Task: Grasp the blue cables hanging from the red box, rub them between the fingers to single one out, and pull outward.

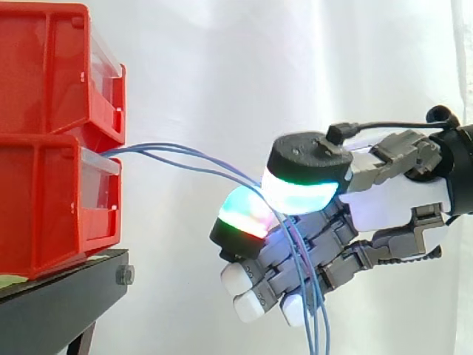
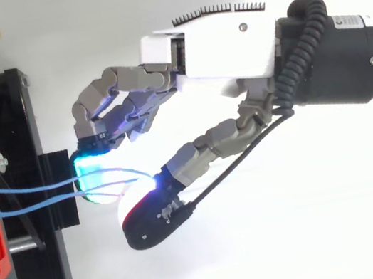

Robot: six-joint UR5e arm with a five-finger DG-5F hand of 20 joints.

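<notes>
Robot hand (image 1: 399, 194), fingers curled, with two glowing pads (image 1: 304, 194) pinching a bundle of thin blue cables (image 1: 185, 158) between them. Below the pinch the cables hang slack past the lower fingers. Away from the hand, toward its fingertip side, they rise in a shallow arc to the front of the lower red plastic bin (image 1: 44, 211), stacked under a second red bin (image 1: 52, 66) on a black stand (image 1: 70, 279). A white curtain (image 1: 207, 66) hangs behind.
</notes>
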